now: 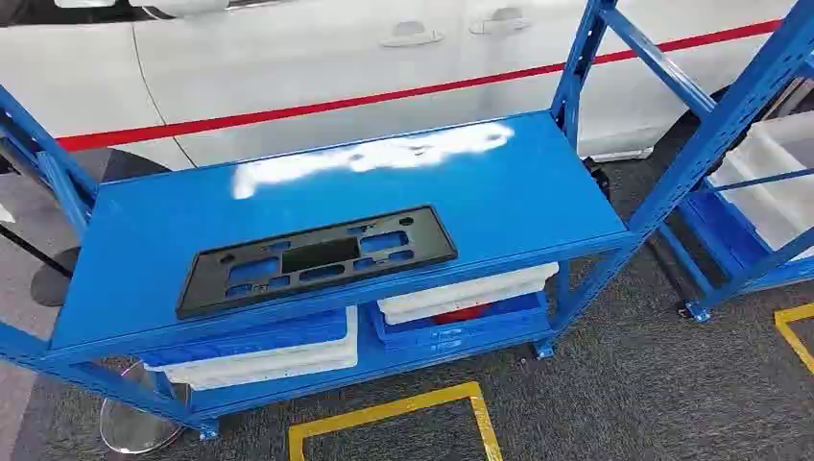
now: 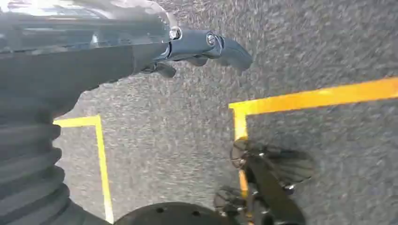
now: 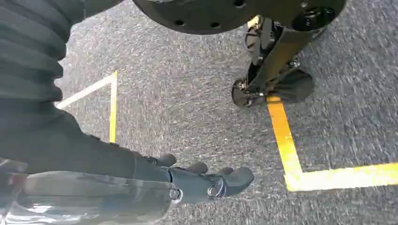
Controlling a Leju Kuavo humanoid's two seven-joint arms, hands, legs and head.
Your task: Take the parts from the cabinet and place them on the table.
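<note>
While I look down through the head camera, a white car (image 1: 317,58) with a red stripe stands behind the blue rack (image 1: 538,202), which I take as my landmark. On the rack's top shelf, toward its left front, lies the black plate part (image 1: 317,257), flat, with several cut-outs. Below that shelf sit blue and white bins (image 1: 259,351), and a second blue rack (image 1: 739,144) stands to the right. Yellow floor lines (image 1: 394,413) mark the grey carpet in front of the rack. Both arms hang over that carpet. My left hand (image 2: 197,47) holds nothing, its fingers (image 2: 232,51) loosely stretched out; my right hand (image 3: 202,180) looks the same, fingers (image 3: 239,178) released, though motion blur makes that less certain.
</note>
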